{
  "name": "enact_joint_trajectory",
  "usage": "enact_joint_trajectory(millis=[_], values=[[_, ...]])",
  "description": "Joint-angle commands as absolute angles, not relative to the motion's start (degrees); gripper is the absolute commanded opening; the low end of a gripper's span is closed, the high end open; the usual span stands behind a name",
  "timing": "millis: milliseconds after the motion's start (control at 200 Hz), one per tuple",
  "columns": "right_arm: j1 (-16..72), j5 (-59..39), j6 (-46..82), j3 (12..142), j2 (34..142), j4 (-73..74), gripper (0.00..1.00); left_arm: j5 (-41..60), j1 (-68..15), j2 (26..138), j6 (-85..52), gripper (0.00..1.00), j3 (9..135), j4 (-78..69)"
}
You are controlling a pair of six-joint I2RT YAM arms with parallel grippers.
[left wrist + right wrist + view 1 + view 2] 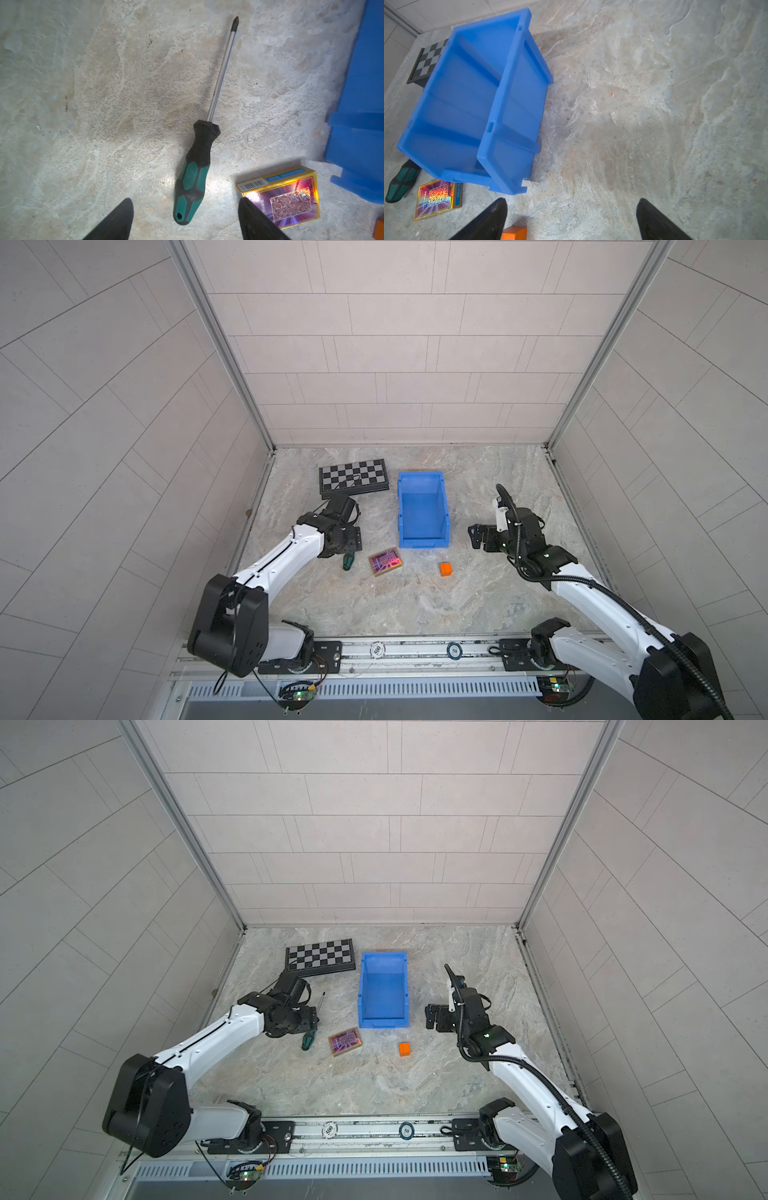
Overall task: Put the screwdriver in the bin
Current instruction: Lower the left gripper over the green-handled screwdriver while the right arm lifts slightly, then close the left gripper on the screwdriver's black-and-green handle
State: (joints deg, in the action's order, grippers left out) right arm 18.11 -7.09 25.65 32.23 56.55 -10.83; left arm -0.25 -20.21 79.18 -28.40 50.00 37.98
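Two left fingers [118, 220] stand wide either side of the screwdriver [195, 166], lying flat left of the bench's centre; closing squarely across the handle's thick middle should stop it rolling. Farther back the bin [422, 544] sits empty; right fingers [488, 222] gape idle.

Soft, even light fills both top views, whose tiled walls [83, 406] bow toward the edges. In the left wrist view glare whitens the tabletop [168, 180] beside the screwdriver [193, 182], and the card box [291, 199] flares.
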Motion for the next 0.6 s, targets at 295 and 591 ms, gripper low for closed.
enact_joint_trajectory(millis=[295, 591], values=[[18.4, -6.9, 29.2, 29.8, 51.2, -10.8, 0.99, -2.1, -22.1, 89.4, -24.6, 0.69, 53.6, 37.2], [18.5, -6.2, 29.2, 29.4, 49.7, -11.7, 0.99, -3.7, -22.1, 93.6, -23.6, 0.59, 55.8, 37.6]])
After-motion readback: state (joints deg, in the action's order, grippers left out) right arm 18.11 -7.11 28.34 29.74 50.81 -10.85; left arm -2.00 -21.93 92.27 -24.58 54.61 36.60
